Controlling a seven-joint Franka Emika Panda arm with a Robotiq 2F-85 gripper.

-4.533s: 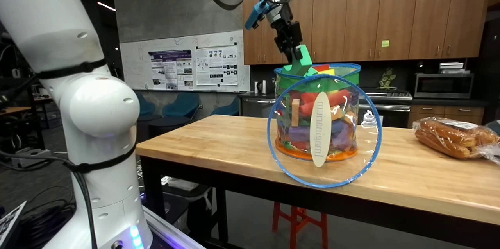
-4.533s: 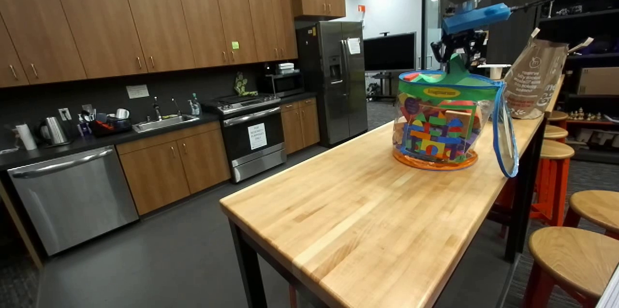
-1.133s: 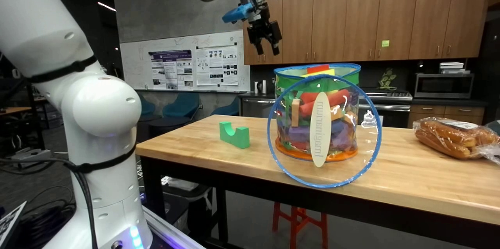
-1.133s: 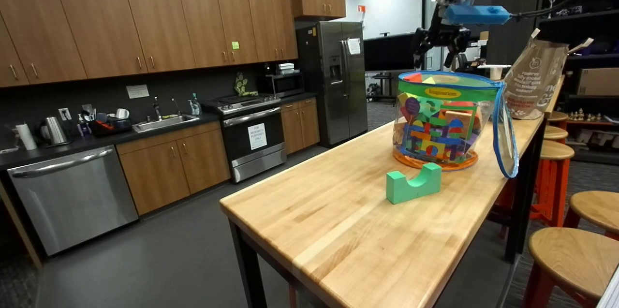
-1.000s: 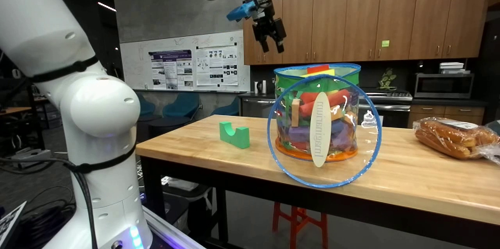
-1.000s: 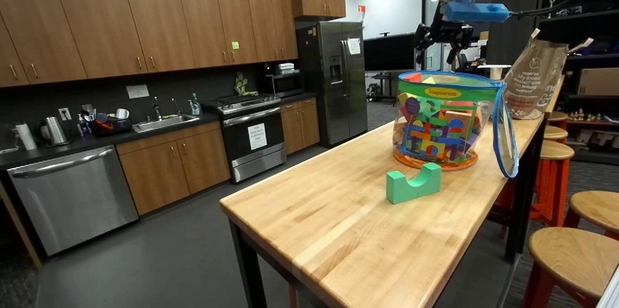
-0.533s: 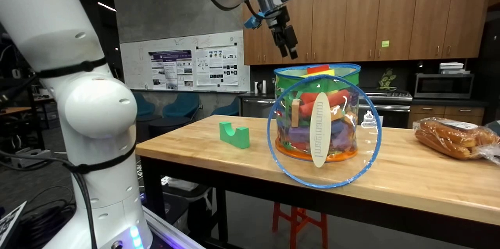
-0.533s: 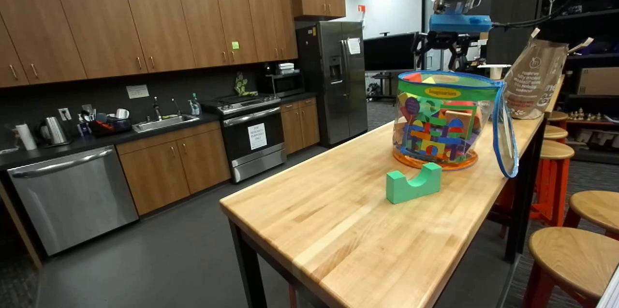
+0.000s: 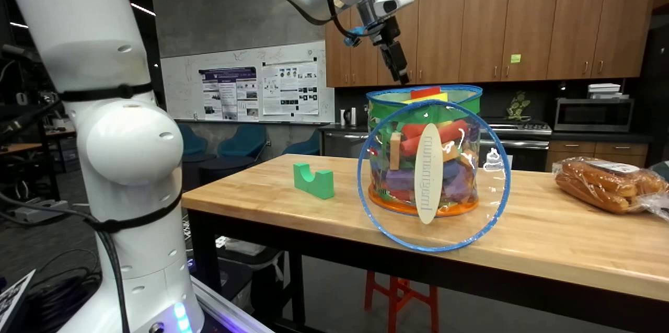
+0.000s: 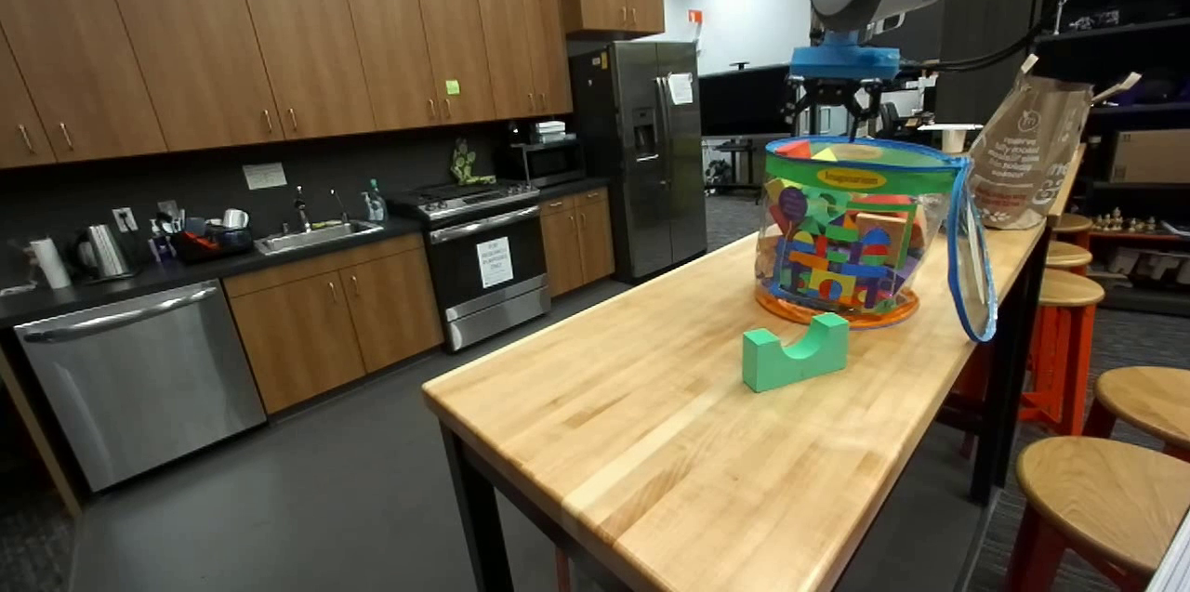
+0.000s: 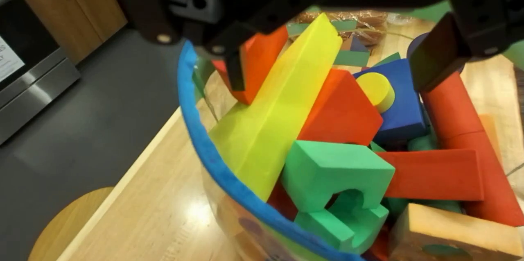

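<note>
My gripper [image 11: 332, 73] is open and empty above the mouth of a clear toy bag; its fingers stand wide apart in the wrist view. It also shows above the rim in both exterior views [image 9: 401, 78] [image 10: 832, 120]. The bag [image 10: 786, 166] has a green band, blue rim and orange base and is full of coloured blocks. Under the jaws lie a long yellow block [image 11: 286, 105], orange-red blocks [image 11: 344, 109] and a blue block [image 11: 403, 105]. A green arch block [image 11: 339, 160] lies nearer the camera. A green block with a curved notch [image 9: 313, 182] stands on the table, also here [image 10: 796, 360].
The bag's round clear lid [image 9: 494, 207] hangs open over the table's [image 9: 251, 192] edge. Bread in plastic [image 9: 609, 184] lies on the table. A brown paper bag [image 10: 1027, 151] stands behind the toy bag. Stools [image 10: 1106, 490] stand alongside.
Earlier the gripper was at a green block at the bag's rim; that kind of block now stands on the table. Over the last second the gripper opened wider, moved back over the bag and turned.
</note>
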